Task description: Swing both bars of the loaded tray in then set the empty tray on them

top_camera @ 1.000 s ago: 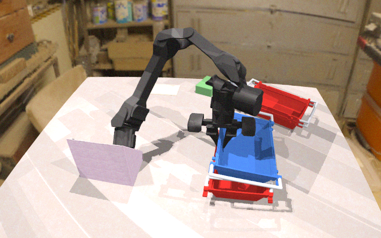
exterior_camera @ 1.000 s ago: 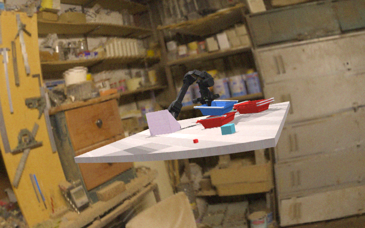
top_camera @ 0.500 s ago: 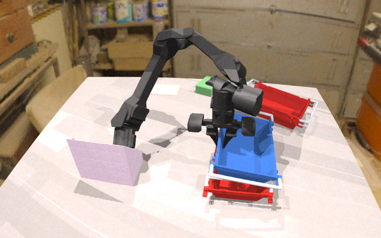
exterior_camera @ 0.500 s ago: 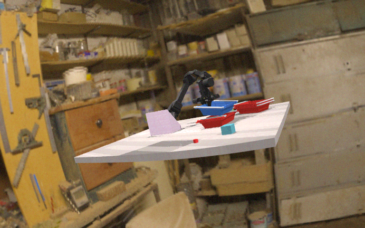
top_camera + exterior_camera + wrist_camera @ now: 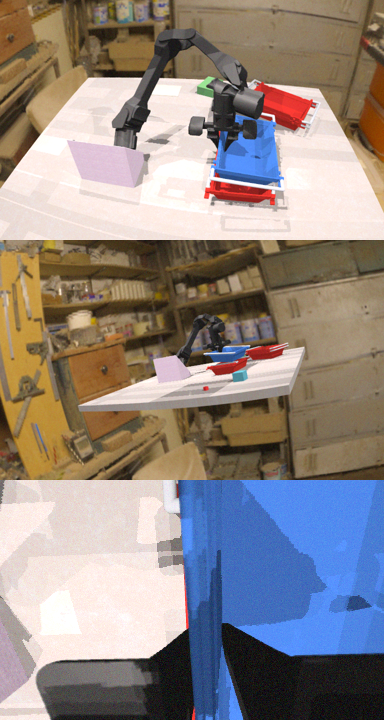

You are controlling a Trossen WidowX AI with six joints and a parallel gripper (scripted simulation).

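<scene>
My gripper is shut on the near-left long wall of the empty blue tray. The blue tray is about level above the loaded red tray, which stands on the table. The blue tray's own white bar sticks out at its near end. A pale bar shows at the red tray's top, under the blue tray. The load is mostly hidden, and I cannot tell whether the blue tray's underside touches the bars.
Another red tray with white bars stands at the back right. A green block lies behind the arm. A lilac block stands near the arm's base. A teal block and a small red cube lie on the table.
</scene>
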